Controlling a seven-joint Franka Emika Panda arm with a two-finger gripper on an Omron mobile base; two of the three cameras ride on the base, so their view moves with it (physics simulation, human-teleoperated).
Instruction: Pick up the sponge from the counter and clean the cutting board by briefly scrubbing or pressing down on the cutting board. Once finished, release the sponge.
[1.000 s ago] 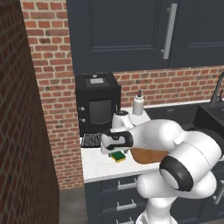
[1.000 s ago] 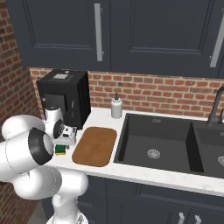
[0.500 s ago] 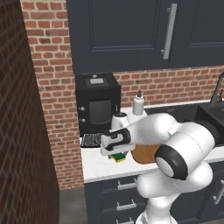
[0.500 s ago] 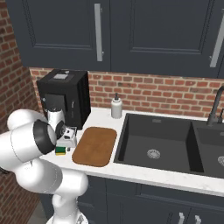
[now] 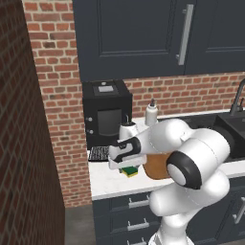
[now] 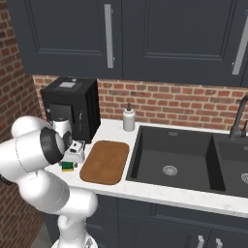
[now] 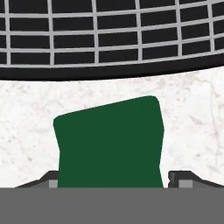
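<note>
The sponge (image 7: 109, 142) lies flat on the counter (image 7: 192, 109), dark green side up, just below my hand and close to the black ribbed mat (image 7: 109, 39) beyond it; from the left base camera I can see its yellow base peeking out under my gripper (image 5: 128, 167), and from the right base camera it sits just to the left of the cutting board (image 6: 104, 161), near but not on it. I judge it light and soft, likely to squash rather than slip, so a modest squeeze should hold it, and the foam should give some grip against my pads. My 2 fingertips (image 7: 181, 176) stand one on each side of the block, spread a little wider than it, and I cannot tell whether they touch its flanks yet; I read my hand as open around the sponge, not clamped on it. The best hold looks to be across the shorter width, low on the yellow layer where it is thickest, centred so it will not swing when lifted. The sponge sits slightly skewed to my fingers, so closing may turn it a little. The coffee machine (image 5: 106, 112) stands behind, well apart from the work.
</note>
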